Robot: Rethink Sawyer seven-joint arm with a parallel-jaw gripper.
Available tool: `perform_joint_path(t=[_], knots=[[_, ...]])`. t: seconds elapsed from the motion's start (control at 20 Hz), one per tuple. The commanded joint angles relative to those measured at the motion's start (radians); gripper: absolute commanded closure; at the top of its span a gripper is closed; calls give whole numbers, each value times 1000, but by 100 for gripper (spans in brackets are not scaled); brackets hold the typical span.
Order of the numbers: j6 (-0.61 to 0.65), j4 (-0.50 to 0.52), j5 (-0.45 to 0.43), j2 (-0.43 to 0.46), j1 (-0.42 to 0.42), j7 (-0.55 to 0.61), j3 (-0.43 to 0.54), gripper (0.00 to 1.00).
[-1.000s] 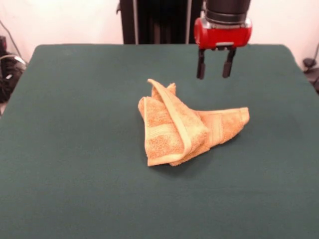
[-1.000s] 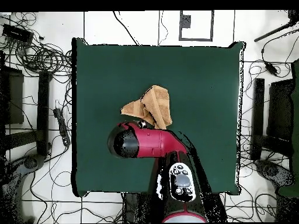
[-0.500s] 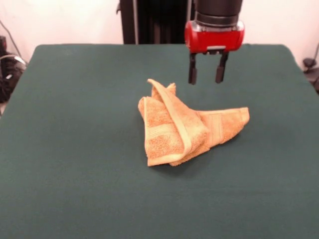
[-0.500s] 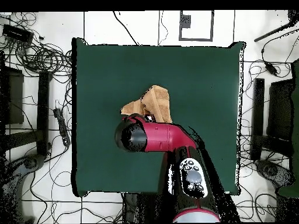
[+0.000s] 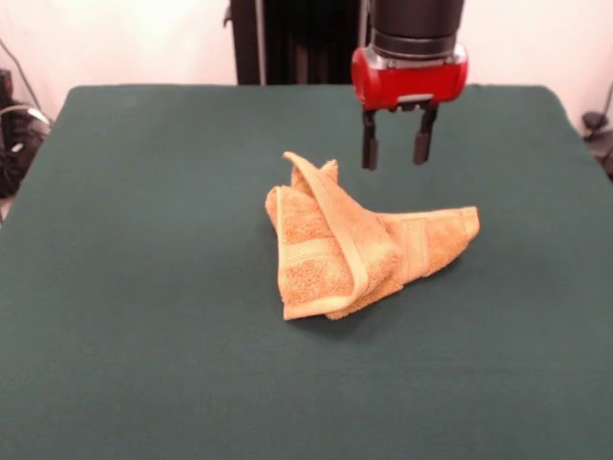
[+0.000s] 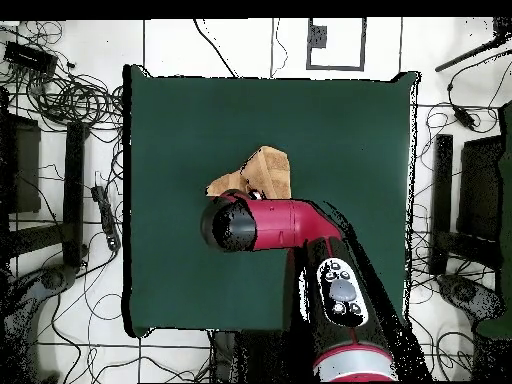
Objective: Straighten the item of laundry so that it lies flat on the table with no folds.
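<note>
The orange-tan towel (image 5: 359,244) lies crumpled and folded over itself near the middle of the dark green table (image 5: 144,287), with one flap raised in a ridge and a corner stretching to the right. My gripper (image 5: 393,160) hangs open and empty above the table, just behind the towel's far side, not touching it. In the overhead view the red arm covers the gripper and the near part of the towel (image 6: 262,170); the table (image 6: 340,130) shows around them.
The robot's black pedestal (image 5: 297,38) stands behind the table's far edge. Cables and dark equipment (image 6: 60,100) lie on the floor round the table in the overhead view.
My gripper has moved left and a little closer to the towel's far side, still open. The towel has not moved.
</note>
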Motion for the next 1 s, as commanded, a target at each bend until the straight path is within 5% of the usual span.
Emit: perform_joint_path(t=[0.05,1.0], knots=[[145,-21,-86,7,-40,-196,190,0],[309,-45,-223,-7,-188,-278,376,0]])
